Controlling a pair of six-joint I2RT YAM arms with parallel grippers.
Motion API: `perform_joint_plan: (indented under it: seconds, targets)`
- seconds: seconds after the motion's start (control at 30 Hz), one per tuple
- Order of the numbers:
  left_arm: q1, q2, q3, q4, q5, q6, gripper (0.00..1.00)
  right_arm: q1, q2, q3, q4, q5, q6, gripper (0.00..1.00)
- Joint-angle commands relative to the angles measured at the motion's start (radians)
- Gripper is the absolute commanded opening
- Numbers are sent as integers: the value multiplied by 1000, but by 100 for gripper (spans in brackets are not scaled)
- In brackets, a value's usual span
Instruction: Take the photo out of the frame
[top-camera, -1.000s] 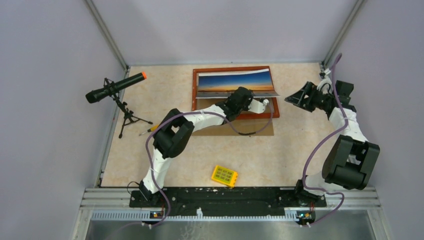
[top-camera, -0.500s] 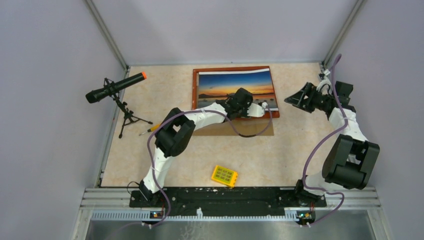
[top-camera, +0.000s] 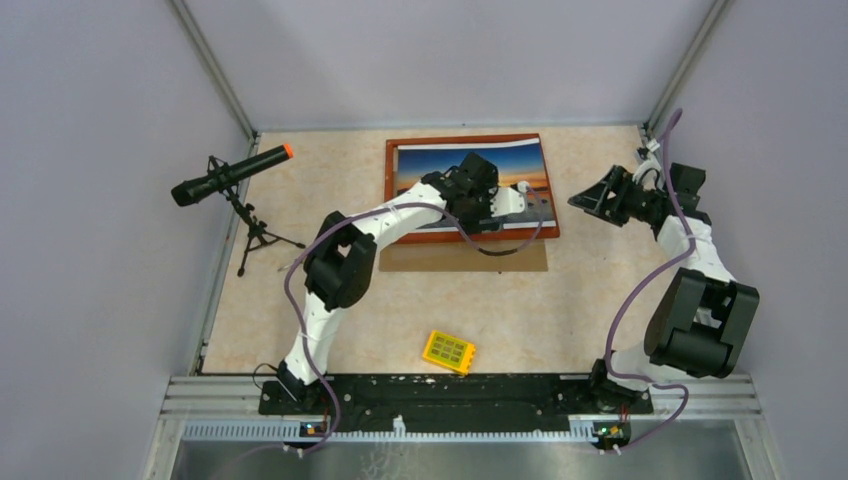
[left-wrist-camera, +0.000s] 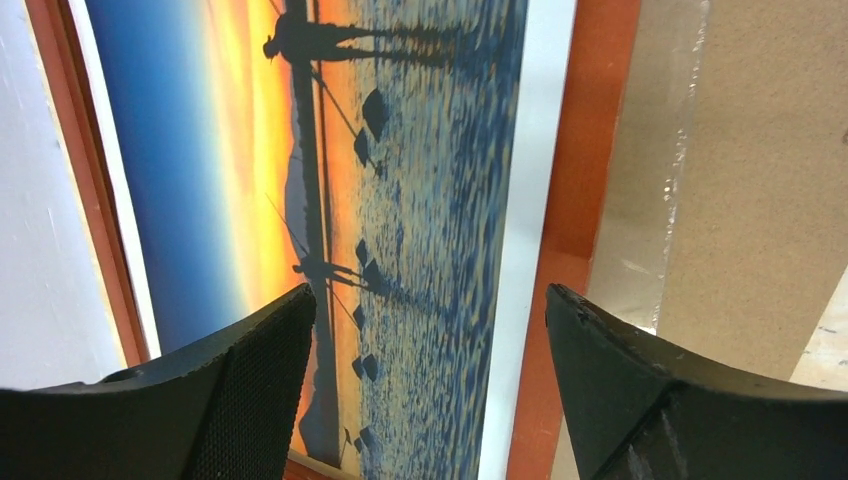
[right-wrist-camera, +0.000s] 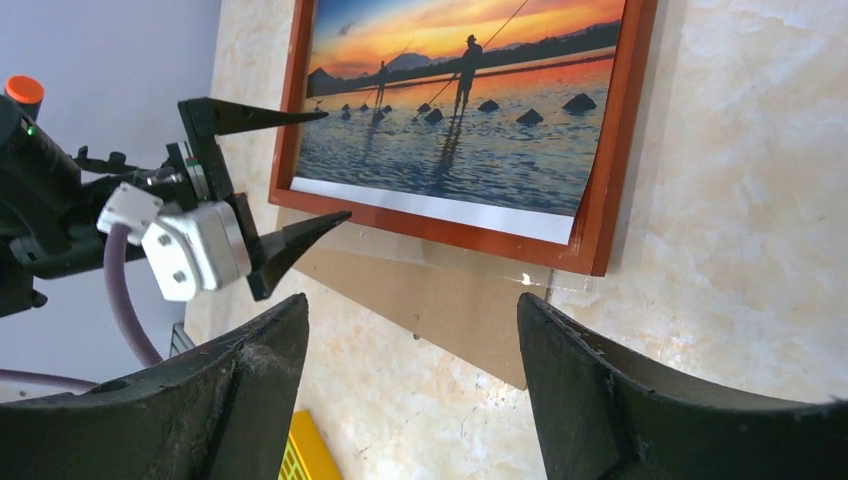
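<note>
marbled tabletop (top-camera: 560, 300); photo (left-wrist-camera: 420, 180) flat in frame (left-wrist-camera: 578, 180), likely thin, floppy; pinch white margin. left gripper (left-wrist-camera: 430, 300) apart above it, right gripper (right-wrist-camera: 412, 305) apart, empty.

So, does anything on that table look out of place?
Yes. A brown board and a clear sheet stick out from under the near edge of the frame, so the layers look misaligned. The photo lies flat on the frame.
</note>
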Motion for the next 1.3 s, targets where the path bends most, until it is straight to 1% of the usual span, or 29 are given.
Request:
perform_joint_plan:
  seconds: [0.0,0.1,0.13,0.2,0.23,0.3,0.33,0.37,0.4,0.47,0.53,0.63,0.77,0.83,1.03,1.13,1.27]
  targets:
    - [29,-27,42,-40,62,-72,88,-9,-4,-5,35,-19,-6,75]
    - [52,-16,60,-52,122,-101,87,-9,-4,-9,36,-19,-6,75]
    - [56,-10,70,-71,150,-101,84,-9,-3,-9,36,-18,-7,75]
    - [61,-8,80,-107,190,-95,72,-9,-3,-9,36,-17,-8,75]
    - [64,-8,79,-119,209,-96,64,-8,-4,-10,36,-17,-9,75]
    - [77,-16,81,-153,249,-100,56,-9,-3,-11,36,-17,-9,75]
    - [83,-20,80,-171,273,-102,54,-9,-3,-11,36,-17,-9,75]
    - [92,-23,75,-185,292,-102,54,-8,-2,-13,37,-17,-10,75]
    - [95,-26,66,-193,302,-103,55,-9,0,-13,38,-19,-9,75]
    - [101,-32,38,-186,295,-105,63,-9,2,-12,39,-22,-8,75]
    - [108,-38,11,-168,298,-109,67,-9,5,-12,39,-26,-7,75]
    - [117,-32,-6,-165,309,-114,67,-8,2,-14,37,-26,-10,75]
    - [120,-18,-36,-167,287,-102,66,-8,-1,-14,35,-25,-11,75]
    - [123,-20,-66,-160,271,-102,62,-10,-2,-15,34,-26,-13,75]
    - [126,-87,-160,-155,276,-94,39,-9,-1,-14,35,-27,-14,75]
    - [126,-137,-229,-138,260,-85,33,-9,-2,-14,35,-29,-13,75]
    - [125,-202,-318,-118,247,-71,30,-9,-3,-17,35,-29,-13,75]
